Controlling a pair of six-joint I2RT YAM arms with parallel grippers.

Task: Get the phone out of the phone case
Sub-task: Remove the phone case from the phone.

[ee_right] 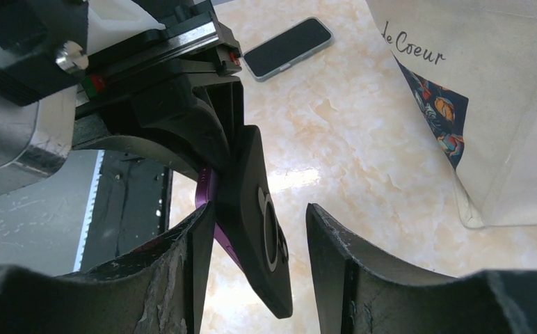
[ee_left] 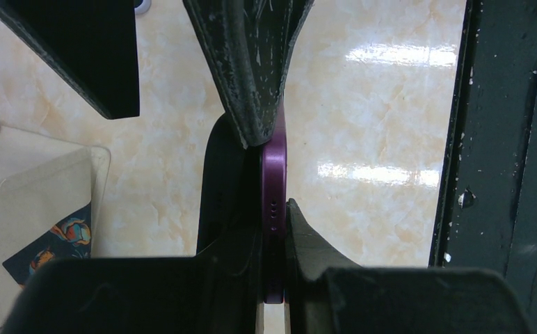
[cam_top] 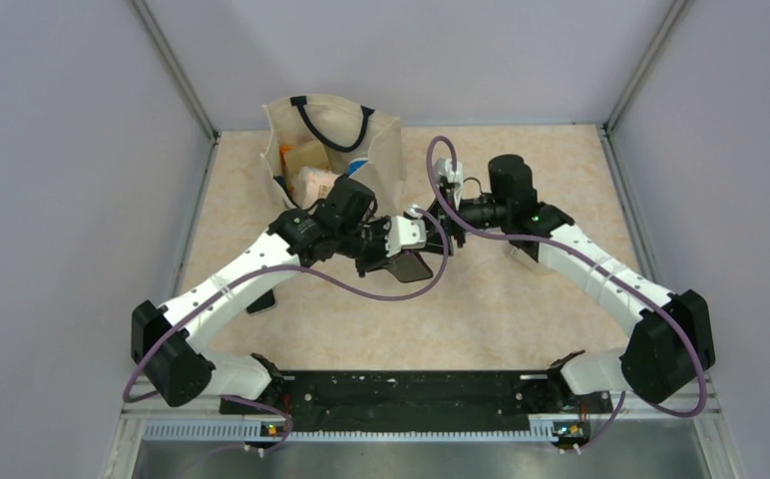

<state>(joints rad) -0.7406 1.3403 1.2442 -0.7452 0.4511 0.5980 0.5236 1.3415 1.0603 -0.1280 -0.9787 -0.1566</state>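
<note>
Phone (ee_left: 274,188) is up over the counter (cam_top: 521,319) mid-scene, its purple edge pinched tight in the left gripper (ee_left: 274,233) jaws. The black case (ee_right: 248,174) isn't off yet, though it looks part-peeled. The right gripper (ee_right: 257,216) jaws stand spread around the case's end. Separation looks begun, and the pull-off is left to do.

Purple phone (ee_left: 274,182) edge-on, partly out of its black case (ee_right: 250,198).

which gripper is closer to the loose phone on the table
Left. The left gripper grips the cased phone just right of the loose phone; the right gripper is farther right.
</note>
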